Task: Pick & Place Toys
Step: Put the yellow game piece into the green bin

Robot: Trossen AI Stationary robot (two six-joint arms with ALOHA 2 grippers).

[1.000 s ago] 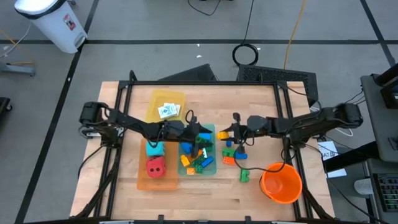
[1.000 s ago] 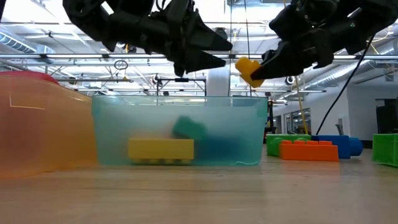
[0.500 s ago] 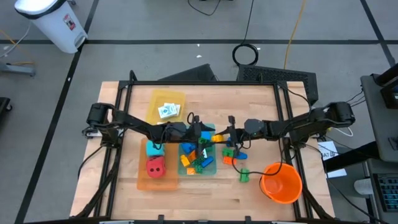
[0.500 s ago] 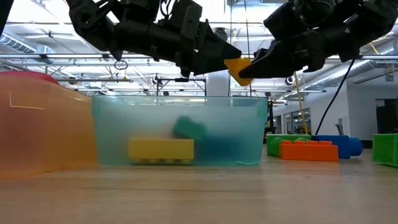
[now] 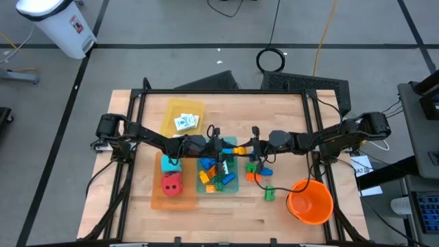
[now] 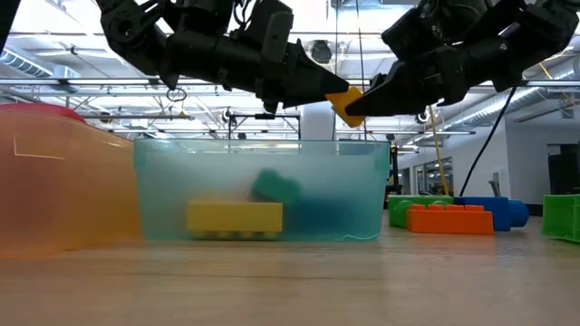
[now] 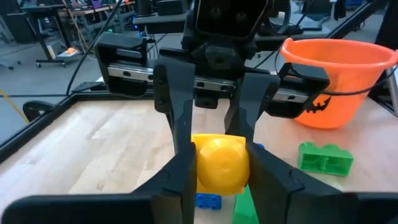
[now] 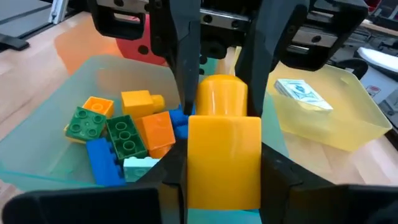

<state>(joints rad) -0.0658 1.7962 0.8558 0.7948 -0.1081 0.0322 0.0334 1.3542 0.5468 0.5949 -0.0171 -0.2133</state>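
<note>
A yellow brick (image 6: 348,102) hangs in the air over the right rim of the teal tray (image 6: 263,195), between my two grippers. My left gripper (image 6: 332,90) comes at it from the table's left and is shut on it. My right gripper (image 6: 366,98) comes from the table's right and is shut on it too. Several bricks (image 8: 121,134) lie in the teal tray. A teal die (image 5: 171,165) and a red die (image 5: 172,183) sit in the orange tray (image 5: 156,199). White cards (image 5: 185,122) lie in the yellow tray (image 5: 194,108). My left gripper pinches the brick's round stud end (image 8: 221,93) between its two fingers (image 8: 184,68). The fingers run about level from the table's left. The brick is clear of the tray and the table. My right gripper pinches the brick's square body (image 8: 224,155) by two opposite sides between its two fingers (image 7: 179,118). The fingers run about level from the table's right, tip to tip with the left gripper's. The brick lies roughly level, its stud toward the left gripper.
Loose blue, orange and green bricks (image 5: 255,171) lie on the table right of the teal tray, with one more green brick (image 5: 269,194) nearer the front. An orange bucket (image 5: 310,201) stands at the front right.
My right gripper has carried the yellow brick a little toward the table's left, while my left gripper edged right and rolled slightly. The brick came between the left gripper's open fingers, which then shut on it. The right gripper has kept its hold.
</note>
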